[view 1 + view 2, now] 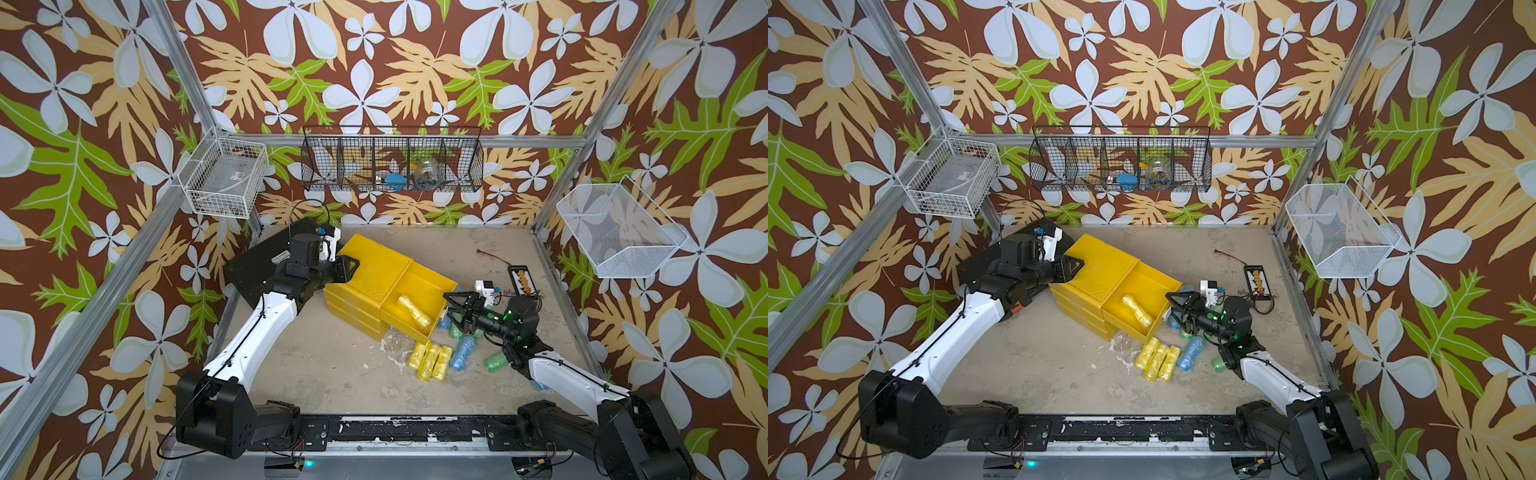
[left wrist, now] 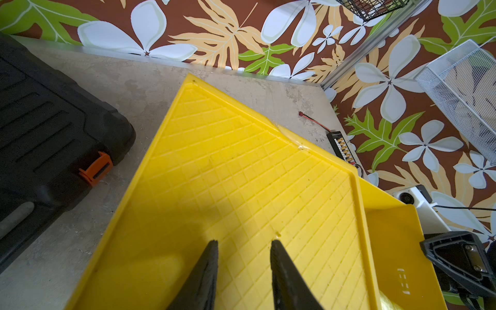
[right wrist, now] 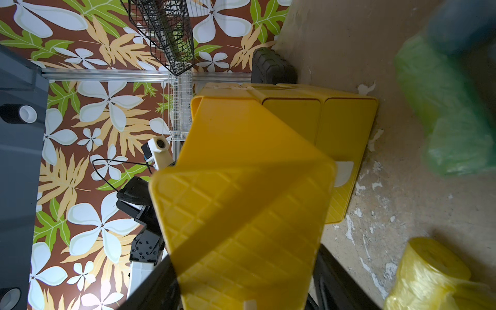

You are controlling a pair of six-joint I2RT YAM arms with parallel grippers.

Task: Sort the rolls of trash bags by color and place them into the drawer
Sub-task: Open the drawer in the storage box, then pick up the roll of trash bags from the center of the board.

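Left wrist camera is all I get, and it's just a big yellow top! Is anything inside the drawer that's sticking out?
Observer: Yes, one yellow roll lies in the pulled-out top drawer.
Operator: Where's the other arm?
Observer: The right gripper is at that drawer's front edge, jaws open.
Operator: Are any rolls outside the drawer?
Observer: Three loose yellow rolls lie side by side on the table, next to a blue roll.
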